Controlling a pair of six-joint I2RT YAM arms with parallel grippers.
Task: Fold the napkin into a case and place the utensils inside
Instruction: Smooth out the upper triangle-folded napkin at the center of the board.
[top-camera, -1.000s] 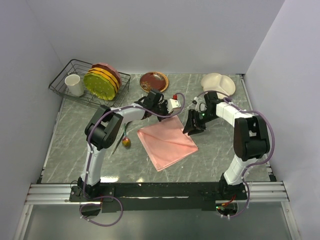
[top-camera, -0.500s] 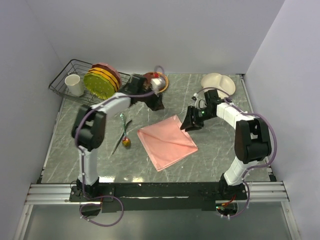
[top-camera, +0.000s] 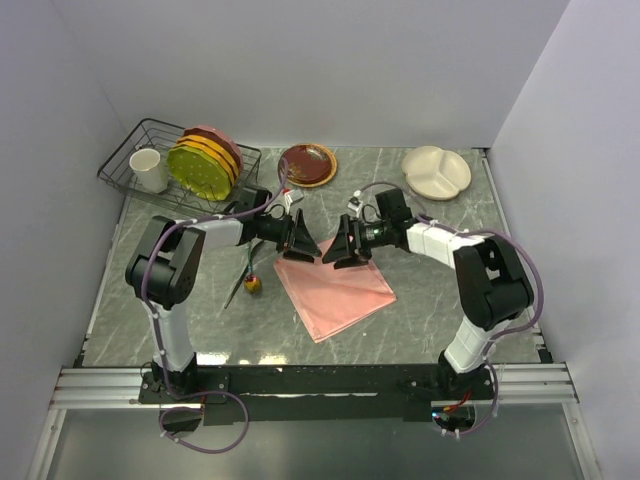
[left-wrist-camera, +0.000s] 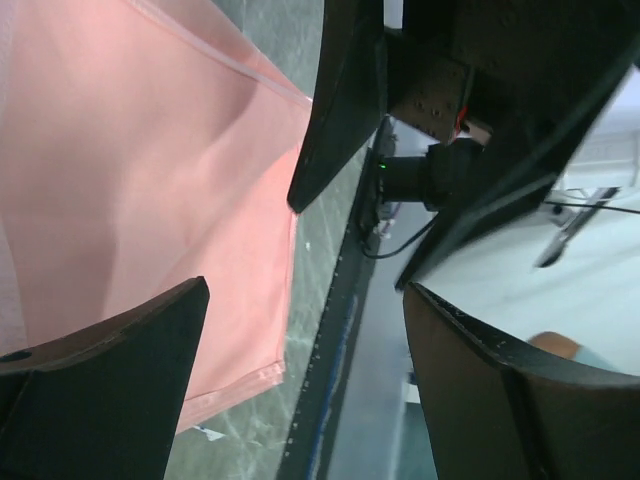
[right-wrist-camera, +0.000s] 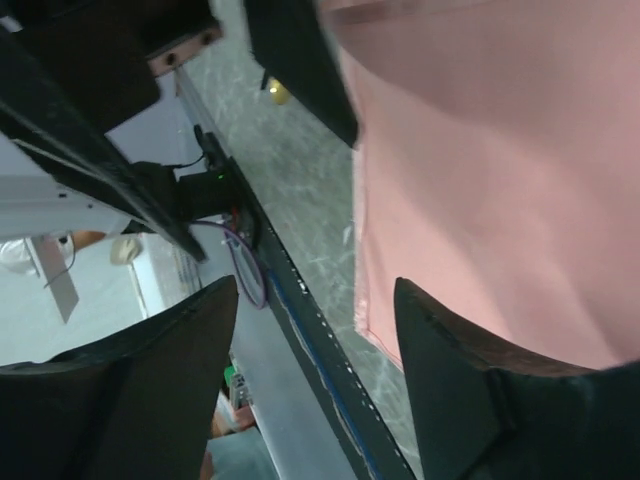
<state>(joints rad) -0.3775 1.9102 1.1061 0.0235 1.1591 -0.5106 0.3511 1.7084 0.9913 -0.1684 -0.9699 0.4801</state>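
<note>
Napkin (top-camera: 335, 285) lies flat mid-table (top-camera: 440, 300) as a square. It looks folded down at least once, but it's no narrow case yet. Left jaws and right jaws face each other over the napkin's far corner, both spread wide with nothing between them and no cloth pinched. Utensils (top-camera: 247, 274) lie on the table just left of the napkin, off the cloth. My read: partway through folding. Still to do: the remaining folds into a pocket, then fork and spoon go in.
</note>
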